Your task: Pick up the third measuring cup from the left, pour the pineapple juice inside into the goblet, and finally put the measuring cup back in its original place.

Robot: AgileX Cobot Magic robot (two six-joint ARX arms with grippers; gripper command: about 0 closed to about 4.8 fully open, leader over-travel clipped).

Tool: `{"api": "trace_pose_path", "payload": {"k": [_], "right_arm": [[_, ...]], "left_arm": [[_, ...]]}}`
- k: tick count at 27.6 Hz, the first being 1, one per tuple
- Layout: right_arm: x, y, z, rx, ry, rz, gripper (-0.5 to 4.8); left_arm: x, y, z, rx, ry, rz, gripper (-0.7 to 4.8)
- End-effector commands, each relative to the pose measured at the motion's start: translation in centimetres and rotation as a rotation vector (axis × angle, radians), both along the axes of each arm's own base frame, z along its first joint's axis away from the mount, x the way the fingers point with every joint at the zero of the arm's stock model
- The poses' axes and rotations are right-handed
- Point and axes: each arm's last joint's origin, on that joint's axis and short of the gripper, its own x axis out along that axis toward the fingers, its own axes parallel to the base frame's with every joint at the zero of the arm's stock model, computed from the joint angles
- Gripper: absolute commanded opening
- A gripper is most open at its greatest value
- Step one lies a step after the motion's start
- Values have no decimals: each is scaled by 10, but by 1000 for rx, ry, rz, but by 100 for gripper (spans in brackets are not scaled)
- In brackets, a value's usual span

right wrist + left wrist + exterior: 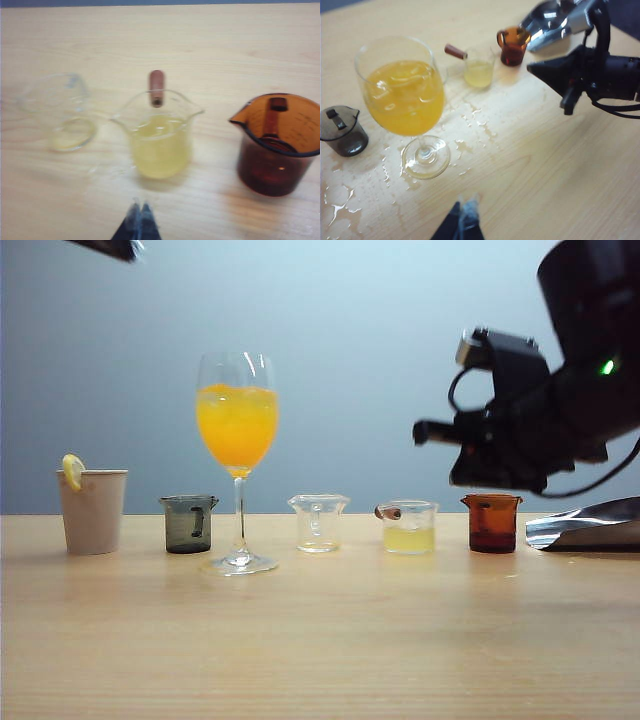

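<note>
- Bright, even light; soft shadows under the cups on the table (320, 640).
- Right wrist view blurred.
- Glare on spilled puddles (340, 210) in left wrist view.

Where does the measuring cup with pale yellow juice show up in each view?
Exterior view: third measuring cup, right of centre, below the right gripper.
Left wrist view: cup, beyond the goblet.
Right wrist view: centre.
Shared landmark: amber cup beside it.

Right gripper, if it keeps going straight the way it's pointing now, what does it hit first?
Probably the third measuring cup holding pineapple juice: the shut right gripper points at it in its wrist view, though depth is unclear.
</note>
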Motion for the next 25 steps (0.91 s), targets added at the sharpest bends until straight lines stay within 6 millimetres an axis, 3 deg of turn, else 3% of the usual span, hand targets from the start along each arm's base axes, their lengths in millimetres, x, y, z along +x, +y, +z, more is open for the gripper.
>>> {"api": "trace_pose_path", "payload": {"k": [1, 8, 13, 14, 16, 17, 25], "right_arm": [[14, 7, -3, -13, -2, -14, -9], [56, 27, -19, -59, 79, -24, -9], [56, 28, -24, -65, 95, -19, -8], [56, 28, -24, -65, 95, -19, 25], [56, 28, -23, -65, 86, -17, 321], [57, 28, -22, -81, 72, -11, 426], [83, 43, -30, -69, 72, 33, 444]], "left_arm": [[8, -5, -4, 16, 12, 0, -6], [16, -10, -5, 41, -29, -19, -6], [16, -9, -5, 44, -30, -19, -6], [16, -9, -5, 43, -30, -20, -6], [16, -9, -5, 43, -30, -19, -6], [16, -9, -5, 43, -30, -19, -6], [15, -9, -8, 61, 0, -20, -6]]}}
